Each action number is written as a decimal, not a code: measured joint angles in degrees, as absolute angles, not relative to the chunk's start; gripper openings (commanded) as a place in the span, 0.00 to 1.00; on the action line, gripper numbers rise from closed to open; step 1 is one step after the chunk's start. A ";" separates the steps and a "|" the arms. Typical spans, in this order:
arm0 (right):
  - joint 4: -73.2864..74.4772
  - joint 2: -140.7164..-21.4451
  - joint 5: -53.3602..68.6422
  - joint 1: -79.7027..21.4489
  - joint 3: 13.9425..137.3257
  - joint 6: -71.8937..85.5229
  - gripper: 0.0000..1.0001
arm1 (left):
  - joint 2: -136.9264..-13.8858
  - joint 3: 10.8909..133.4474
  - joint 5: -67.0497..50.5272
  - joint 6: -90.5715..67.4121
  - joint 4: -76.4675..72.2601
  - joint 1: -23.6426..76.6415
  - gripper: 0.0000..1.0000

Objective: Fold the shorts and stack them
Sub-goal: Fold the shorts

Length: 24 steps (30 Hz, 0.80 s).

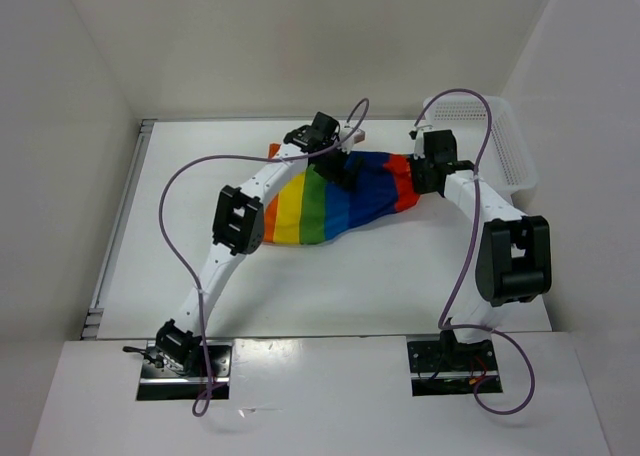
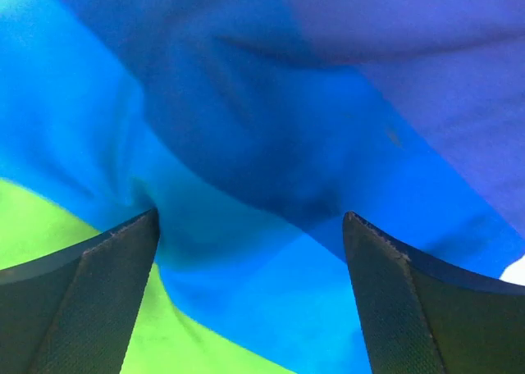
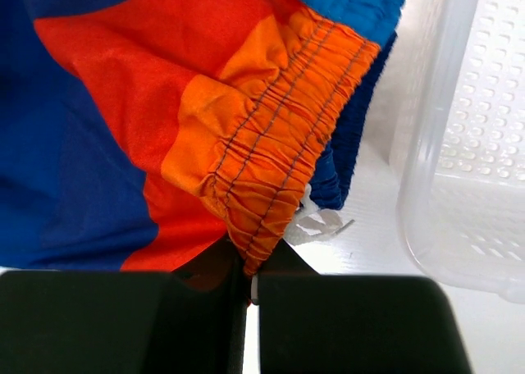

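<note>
We see shorts (image 1: 330,201) on a white table (image 1: 300,286), white walls (image 1: 300,36) around. Left gripper (image 2: 250,218) gapes above them; right gripper (image 3: 250,263) pinches the waistband (image 3: 287,136).

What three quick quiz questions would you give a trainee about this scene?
1. True or false: the right pincer is shut on the orange waistband of the shorts.
2. The left pincer is: A, open over the shorts' blue cloth; B, shut on a drawstring; C, parked far from the shorts.
3. Which white container stands beside the shorts, on the robot's right?

Key: 1 true. 2 A. 3 the mesh basket.
</note>
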<state>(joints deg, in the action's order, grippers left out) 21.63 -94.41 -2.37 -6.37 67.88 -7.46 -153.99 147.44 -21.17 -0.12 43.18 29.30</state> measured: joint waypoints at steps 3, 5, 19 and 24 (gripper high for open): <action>21.61 -94.17 -2.63 -6.37 67.88 -7.62 0.00 | -154.28 147.44 -24.84 -0.14 43.64 30.09 0.98; 21.47 -94.06 -2.90 -6.37 67.88 -7.73 0.00 | -154.45 147.44 -26.50 -0.14 43.97 30.68 0.98; 20.95 -94.08 -4.40 -8.21 76.73 -14.61 0.00 | -129.25 123.74 -21.71 -0.19 44.18 18.65 0.99; 20.64 -94.11 -5.39 -15.70 77.32 -19.84 0.00 | -124.07 109.80 -19.00 -0.23 42.22 7.09 0.99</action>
<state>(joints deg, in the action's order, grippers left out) 20.64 -94.11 -5.39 -15.70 77.32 -19.84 -124.07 109.80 -19.00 -0.23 42.22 7.09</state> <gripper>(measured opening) 0.036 0.993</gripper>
